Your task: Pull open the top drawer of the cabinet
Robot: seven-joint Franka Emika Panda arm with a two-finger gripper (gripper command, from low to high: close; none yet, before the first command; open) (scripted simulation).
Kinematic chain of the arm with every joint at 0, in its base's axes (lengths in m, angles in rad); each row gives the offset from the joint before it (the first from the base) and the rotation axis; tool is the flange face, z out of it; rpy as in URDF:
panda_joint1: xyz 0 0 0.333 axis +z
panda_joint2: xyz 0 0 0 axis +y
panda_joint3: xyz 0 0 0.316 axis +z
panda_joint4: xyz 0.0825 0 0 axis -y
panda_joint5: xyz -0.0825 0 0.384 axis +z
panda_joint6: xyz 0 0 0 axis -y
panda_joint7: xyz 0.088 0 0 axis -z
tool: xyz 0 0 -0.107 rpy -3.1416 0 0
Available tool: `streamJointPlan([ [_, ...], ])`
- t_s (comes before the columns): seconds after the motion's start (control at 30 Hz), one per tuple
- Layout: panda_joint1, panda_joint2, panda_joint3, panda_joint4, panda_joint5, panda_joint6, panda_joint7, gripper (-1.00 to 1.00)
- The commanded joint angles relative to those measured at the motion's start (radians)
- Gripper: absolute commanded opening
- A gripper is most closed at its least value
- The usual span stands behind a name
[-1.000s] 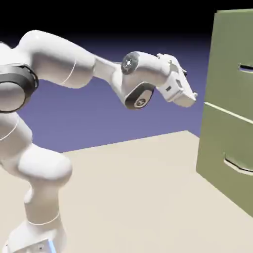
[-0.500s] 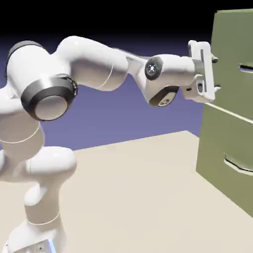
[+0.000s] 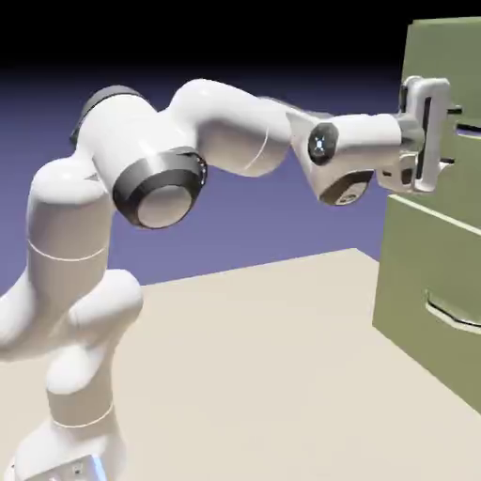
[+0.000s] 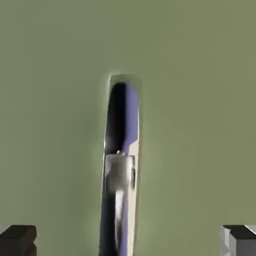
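The olive-green cabinet (image 3: 399, 282) stands at the exterior view's right. Its upper panel is the top drawer (image 3: 460, 70), which looks flush with the cabinet face. The drawer's short silvery bar handle (image 3: 468, 131) is partly cut off by the exterior view's right edge. My gripper (image 3: 452, 134) sits right in front of that handle, level with it and pointing at the drawer front. In the hand view the drawer front (image 4: 200, 100) fills the frame. The handle (image 4: 120, 170) runs up the middle. The gripper (image 4: 129, 242) is open, with one of the fingertips (image 4: 18, 240) far to each side of the bar and not touching it.
Below the pale seam lies the lower panel (image 3: 423, 263) with a wider curved silvery handle (image 3: 453, 316). The beige table (image 3: 263, 376) stretches from the robot's base to the cabinet's foot. My arm spans the upper middle of the exterior view.
The arm has stretched to the right across both steps. The hand rose, turned to face the cabinet, and now sits at the top drawer's handle.
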Motion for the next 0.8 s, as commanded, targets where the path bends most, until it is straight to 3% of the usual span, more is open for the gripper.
streamJointPlan([
  [0.0,0.01,0.001,-0.01,0.005,0.001,0.003,0.005,0.0],
  [0.3,0.293,-0.079,-0.23,0.223,0.072,-0.051,-0.106,0.0],
  [0.33,0.293,-0.079,-0.23,0.223,0.072,-0.051,-0.106,-1.0],
  [0.77,-0.142,0.019,0.124,-0.085,-0.012,0.024,0.03,-1.0],
])
